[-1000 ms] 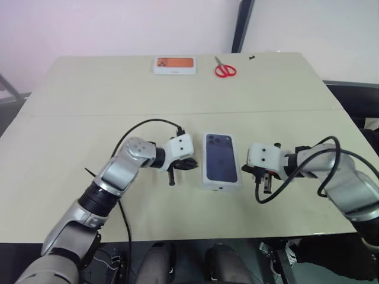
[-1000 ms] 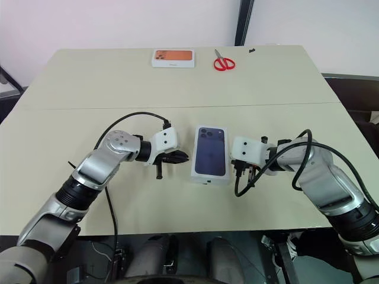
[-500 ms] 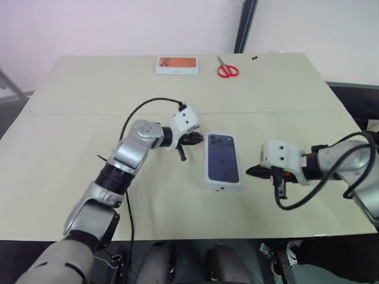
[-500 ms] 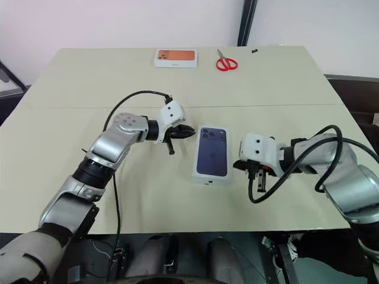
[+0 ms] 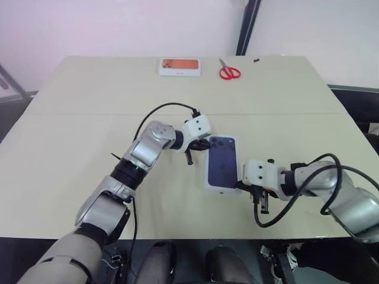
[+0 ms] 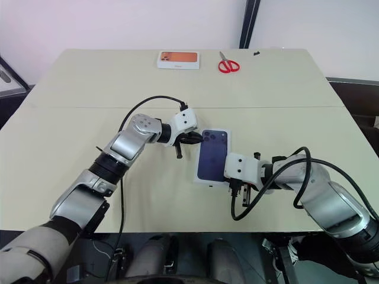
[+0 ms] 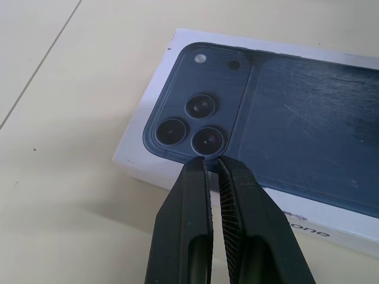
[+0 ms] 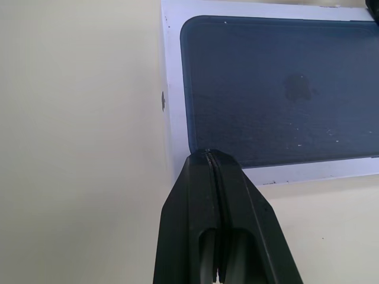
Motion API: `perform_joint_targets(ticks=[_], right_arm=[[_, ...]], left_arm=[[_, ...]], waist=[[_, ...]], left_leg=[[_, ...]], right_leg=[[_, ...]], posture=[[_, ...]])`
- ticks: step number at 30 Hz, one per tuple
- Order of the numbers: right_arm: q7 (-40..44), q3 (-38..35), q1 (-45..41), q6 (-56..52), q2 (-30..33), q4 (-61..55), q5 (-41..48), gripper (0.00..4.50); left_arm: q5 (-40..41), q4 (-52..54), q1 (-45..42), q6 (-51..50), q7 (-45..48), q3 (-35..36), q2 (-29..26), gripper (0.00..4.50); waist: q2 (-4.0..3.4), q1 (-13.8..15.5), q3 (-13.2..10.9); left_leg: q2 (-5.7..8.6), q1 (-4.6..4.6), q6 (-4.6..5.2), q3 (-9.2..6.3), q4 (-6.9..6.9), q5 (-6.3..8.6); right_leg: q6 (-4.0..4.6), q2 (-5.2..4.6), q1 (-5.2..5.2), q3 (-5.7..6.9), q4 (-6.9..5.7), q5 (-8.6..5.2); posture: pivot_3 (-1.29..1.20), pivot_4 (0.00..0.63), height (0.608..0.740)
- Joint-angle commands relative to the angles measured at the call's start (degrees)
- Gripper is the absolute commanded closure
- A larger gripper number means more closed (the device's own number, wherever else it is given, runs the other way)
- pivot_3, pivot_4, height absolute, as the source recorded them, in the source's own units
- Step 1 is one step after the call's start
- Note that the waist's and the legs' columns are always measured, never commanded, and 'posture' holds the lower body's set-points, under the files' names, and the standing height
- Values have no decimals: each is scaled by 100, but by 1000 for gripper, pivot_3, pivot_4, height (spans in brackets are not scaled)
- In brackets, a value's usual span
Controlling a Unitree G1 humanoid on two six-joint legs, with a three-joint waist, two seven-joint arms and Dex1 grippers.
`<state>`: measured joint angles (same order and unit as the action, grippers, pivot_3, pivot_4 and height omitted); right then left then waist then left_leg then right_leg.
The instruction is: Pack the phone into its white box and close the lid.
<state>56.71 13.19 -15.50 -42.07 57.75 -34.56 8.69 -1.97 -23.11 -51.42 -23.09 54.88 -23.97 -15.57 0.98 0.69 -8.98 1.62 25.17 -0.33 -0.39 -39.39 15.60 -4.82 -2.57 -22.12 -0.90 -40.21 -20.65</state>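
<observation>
The lid (image 5: 222, 170), glossy white cardboard printed with a navy phone and 3 round lenses, lies flat between both end effectors. Left end effector (image 7: 212, 163) and right end effector (image 8: 209, 155), ribbed black fingers pressed together, hold nothing.

One lid (image 5: 222, 163) with a dark blue phone picture on top lies just right of the frame's centre in the left eye view. One flat white box with an orange top (image 5: 180, 66) sits at the upper middle, and one pair of red-handled scissors (image 5: 228, 70) lies to its right. One tan table (image 5: 71, 142) carries all of it. Two grippers are present: the left gripper (image 5: 203, 144) and the right gripper (image 5: 239, 184).
</observation>
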Motion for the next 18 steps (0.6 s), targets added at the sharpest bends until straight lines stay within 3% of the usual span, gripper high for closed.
perform_joint_targets(ticks=[1, 6, 12, 18], right_arm=[[-41, -102, -37, -46, -72, 58, 78, 4471], [-306, -874, -524, -65, -557, 411, 518, 4471], [-531, -1566, -869, 487, -715, 1604, 543, 4471], [-684, -2007, -1330, 989, -1040, 3044, 714, 4471]], left_arm=[[-22, -174, 101, -69, -259, 153, 128, 4136], [501, 256, -19, 159, -851, 1280, 93, 4136], [729, 1526, 664, -331, -826, 2107, -1178, 4136], [1166, 3006, 2580, -715, -525, 3085, -2446, 4136]], waist=[[-1, 4, 3], [2, -41, 2], [-5, -154, 5], [-7, -169, 5]], left_leg=[[0, -2, 0, 0, 0, 0], [0, 2, 2, 0, 1, 1], [-1, 10, -4, 0, 19, -2], [-2, 7, -4, 1, 22, -2]], right_leg=[[0, 0, 4, 0, 1, 0], [0, 1, -11, -4, -3, 0], [0, 3, -32, -4, -9, 0], [0, 2, -31, -9, -7, 0]], posture=[[0, 150, 740], [0, 150, 740], [0, 150, 740], [0, 150, 740]])
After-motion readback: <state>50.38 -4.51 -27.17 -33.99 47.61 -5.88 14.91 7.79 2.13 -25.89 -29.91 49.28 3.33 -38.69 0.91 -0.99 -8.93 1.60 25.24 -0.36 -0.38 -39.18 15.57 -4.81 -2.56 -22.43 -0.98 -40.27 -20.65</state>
